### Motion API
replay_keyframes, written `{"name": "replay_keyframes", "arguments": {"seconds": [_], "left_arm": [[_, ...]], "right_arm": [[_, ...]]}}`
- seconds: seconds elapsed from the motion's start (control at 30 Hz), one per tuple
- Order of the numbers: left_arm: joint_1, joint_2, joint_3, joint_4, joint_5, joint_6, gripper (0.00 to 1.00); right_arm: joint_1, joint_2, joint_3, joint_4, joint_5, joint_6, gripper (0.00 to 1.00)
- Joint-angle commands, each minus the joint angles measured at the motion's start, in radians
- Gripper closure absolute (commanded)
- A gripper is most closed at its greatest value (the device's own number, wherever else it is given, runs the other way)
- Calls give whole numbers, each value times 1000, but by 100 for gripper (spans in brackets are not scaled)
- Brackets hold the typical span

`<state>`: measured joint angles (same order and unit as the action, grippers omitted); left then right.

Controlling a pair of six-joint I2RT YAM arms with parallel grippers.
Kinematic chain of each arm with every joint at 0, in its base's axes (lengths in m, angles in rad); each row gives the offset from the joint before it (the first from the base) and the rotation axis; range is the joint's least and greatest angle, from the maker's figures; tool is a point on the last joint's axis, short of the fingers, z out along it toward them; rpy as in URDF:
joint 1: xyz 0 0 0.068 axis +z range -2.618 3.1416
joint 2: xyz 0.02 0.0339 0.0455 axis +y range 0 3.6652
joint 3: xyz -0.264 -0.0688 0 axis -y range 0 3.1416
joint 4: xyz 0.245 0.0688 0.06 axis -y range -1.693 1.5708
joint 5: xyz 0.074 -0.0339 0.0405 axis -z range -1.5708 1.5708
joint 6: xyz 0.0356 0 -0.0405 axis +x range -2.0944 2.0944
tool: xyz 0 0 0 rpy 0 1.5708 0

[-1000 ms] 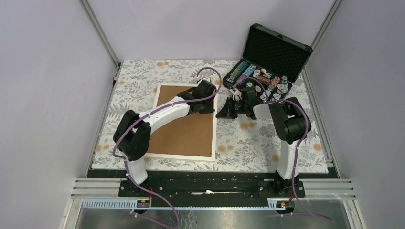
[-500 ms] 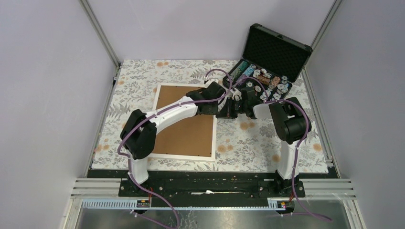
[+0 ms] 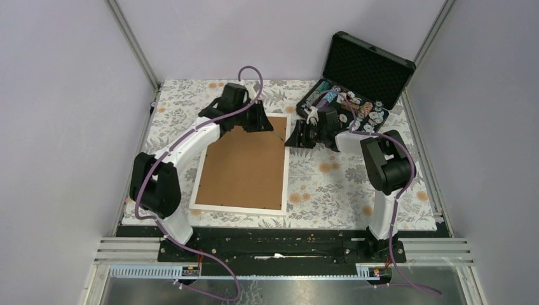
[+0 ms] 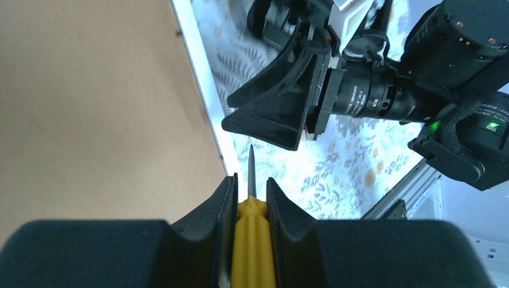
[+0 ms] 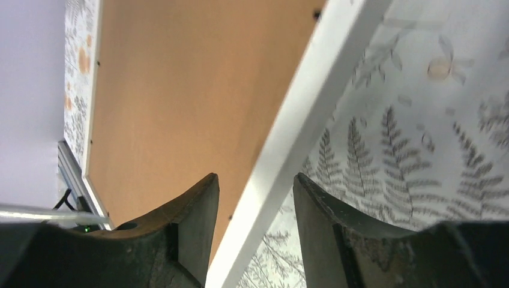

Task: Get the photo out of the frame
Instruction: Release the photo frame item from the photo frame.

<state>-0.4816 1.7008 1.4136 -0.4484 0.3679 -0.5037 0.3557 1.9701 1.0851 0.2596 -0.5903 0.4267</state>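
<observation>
The frame (image 3: 241, 168) lies back side up on the floral cloth, brown fibreboard inside a narrow white border. The photo is hidden under that board. My left gripper (image 3: 259, 122) hovers over the frame's far edge, shut on a yellow-handled screwdriver (image 4: 252, 240) whose thin shaft points at the right gripper. My right gripper (image 3: 297, 136) stands open at the frame's far right edge. In the right wrist view the white border (image 5: 312, 102) runs between the two spread fingers (image 5: 198, 216), touching neither.
An open black case (image 3: 365, 63) of poker chips stands at the back right, just behind the right arm. Metal rails run along the table's near edge (image 3: 286, 244). Grey walls close in the left and right sides.
The right gripper has opened and shifted slightly farther back. The left arm rose over the frame's far right part, still gripping the screwdriver. The frame's far left corner looks shifted.
</observation>
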Motion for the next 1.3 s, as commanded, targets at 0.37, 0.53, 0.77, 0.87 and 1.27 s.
{"name": "replay_keyframes", "arguments": {"seconds": [0.37, 0.53, 0.77, 0.87, 1.27], "left_arm": [[216, 177, -115, 580, 319, -51, 100], [224, 249, -110, 650, 330, -78, 100], [246, 347, -81, 740, 363, -133, 100], [252, 383, -82, 799, 397, -162, 100], [280, 505, -95, 998, 419, -300, 100]], "right_arm": [[-33, 112, 198, -29, 62, -12, 49], [-22, 161, 210, -27, 75, -24, 50], [0, 196, 196, -11, 75, -35, 61], [0, 202, 184, -8, 82, -39, 64], [0, 222, 187, -8, 68, -32, 74]]}}
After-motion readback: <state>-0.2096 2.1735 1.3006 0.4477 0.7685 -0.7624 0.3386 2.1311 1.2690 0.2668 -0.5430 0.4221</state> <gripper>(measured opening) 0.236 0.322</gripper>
